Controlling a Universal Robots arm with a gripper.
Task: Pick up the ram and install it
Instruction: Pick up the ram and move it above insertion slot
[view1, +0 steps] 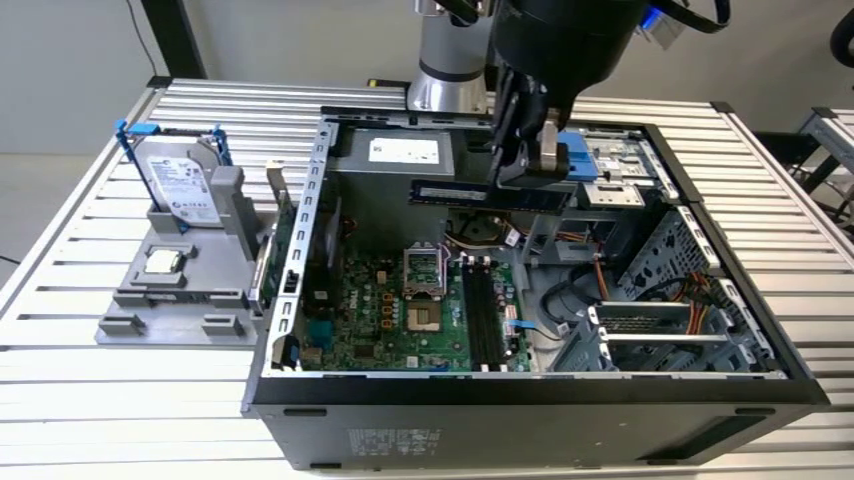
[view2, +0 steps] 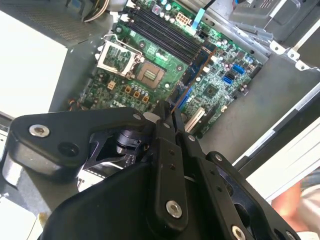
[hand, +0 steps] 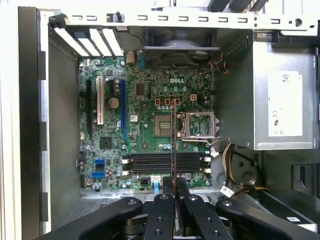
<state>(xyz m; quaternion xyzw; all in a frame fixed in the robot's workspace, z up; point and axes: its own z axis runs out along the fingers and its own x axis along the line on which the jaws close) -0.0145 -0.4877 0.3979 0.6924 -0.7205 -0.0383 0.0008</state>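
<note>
**Ram held over the open case, not yet seated**

The ram (view1: 461, 192), a thin dark stick, hangs level above the open computer case (view1: 534, 395). The black end effector (view1: 527, 178) is clenched on it. In the first wrist view the stick shows edge-on as a slim line crossing the black memory slots (hand: 165, 162) at a right angle. The pick-up looks done and the carry to the slot is in hand. Seating it, I'd judge, calls for turning the stick along a slot, then a straight press. The green motherboard (view1: 387, 310) looks glossy and crowded, and the bench (view1: 134, 400) is ribbed metal.
</note>
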